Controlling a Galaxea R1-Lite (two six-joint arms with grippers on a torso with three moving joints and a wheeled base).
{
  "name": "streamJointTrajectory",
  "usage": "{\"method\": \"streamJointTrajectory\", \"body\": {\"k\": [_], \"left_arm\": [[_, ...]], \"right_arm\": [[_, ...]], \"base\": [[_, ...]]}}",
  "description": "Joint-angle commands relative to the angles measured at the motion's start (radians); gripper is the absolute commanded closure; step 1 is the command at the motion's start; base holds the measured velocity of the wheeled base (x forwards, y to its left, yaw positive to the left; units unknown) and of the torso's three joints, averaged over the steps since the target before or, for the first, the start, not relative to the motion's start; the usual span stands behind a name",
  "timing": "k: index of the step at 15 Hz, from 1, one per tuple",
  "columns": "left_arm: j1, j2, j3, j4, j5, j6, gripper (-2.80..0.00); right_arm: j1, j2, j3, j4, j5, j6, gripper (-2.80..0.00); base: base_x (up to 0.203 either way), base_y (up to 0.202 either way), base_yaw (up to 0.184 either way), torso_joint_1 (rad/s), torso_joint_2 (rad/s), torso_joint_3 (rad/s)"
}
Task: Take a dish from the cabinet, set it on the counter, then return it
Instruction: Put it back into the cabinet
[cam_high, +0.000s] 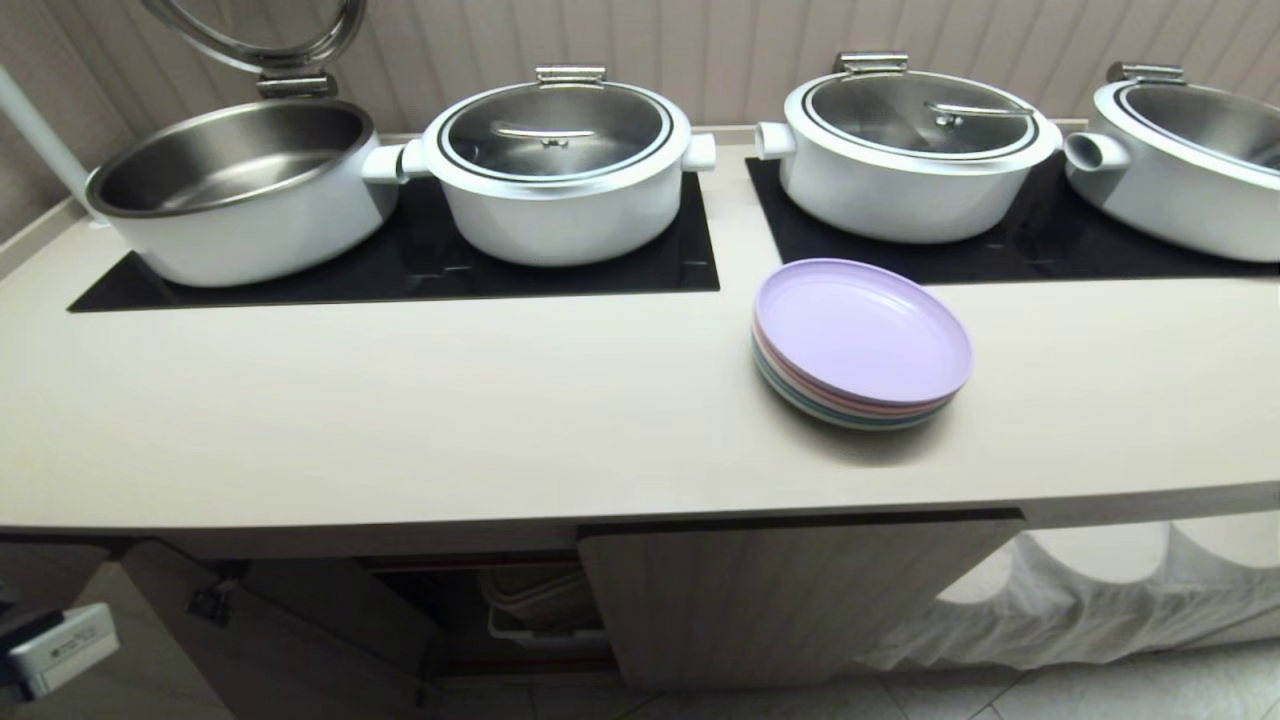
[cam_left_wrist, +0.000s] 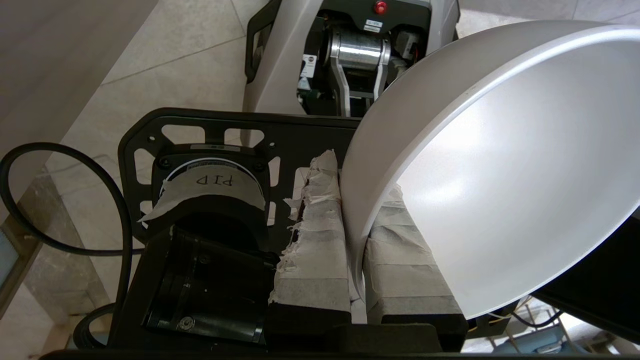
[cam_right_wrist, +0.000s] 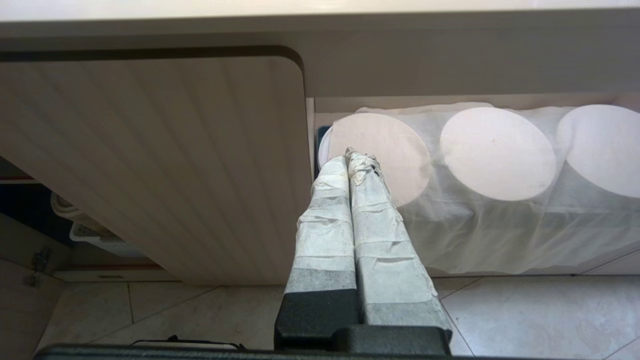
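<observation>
Bowl in hand, below the bench
My left end effector (cam_left_wrist: 356, 235) clamps the small white round bowl's (cam_left_wrist: 500, 165) rim for carrying; right end effector (cam_right_wrist: 354, 160) together.

We are looking at a catering or buffet-style kitchen. A long cream-white tabletop (cam_high: 400, 420) carries two inset black glass hob panels (cam_high: 420, 265), and on them stand four large round white serving pots (cam_high: 560, 205); three have glass lids in steel rims shut, and the one at the far left (cam_high: 240, 200) stands open with its steel bowl bare. A pile of pastel-coloured round plates (cam_high: 860, 345), lilac on top, sits at the tabletop's front. Below runs a low cabinet with pale beige fluted doors (cam_high: 780, 590), one open on the left, beside a white cloth skirt (cam_high: 1100, 600). The floor is pale tile (cam_right_wrist: 525, 315), and the wall behind is ribbed panelling (cam_high: 720, 50).
</observation>
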Motion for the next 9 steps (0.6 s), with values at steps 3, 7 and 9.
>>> {"method": "streamJointTrajectory", "body": {"k": [3,7,9], "left_arm": [[0.001,-0.002,-0.003,0.005,0.001,-0.004,0.0],[0.0,-0.003,-0.005,0.005,0.001,-0.003,0.0],[-0.001,-0.004,-0.004,0.005,0.001,-0.003,0.0]], "right_arm": [[0.001,0.002,0.0,0.0,0.0,0.0,0.0],[0.0,0.002,0.0,0.0,0.0,0.001,0.0],[0.001,0.002,0.0,0.0,0.0,0.001,0.0]], "base": [[0.0,0.0,0.0,-0.152,0.33,0.175],[0.0,0.0,0.0,-0.166,0.35,0.185],[0.0,0.0,0.0,-0.172,0.38,0.197]]}}
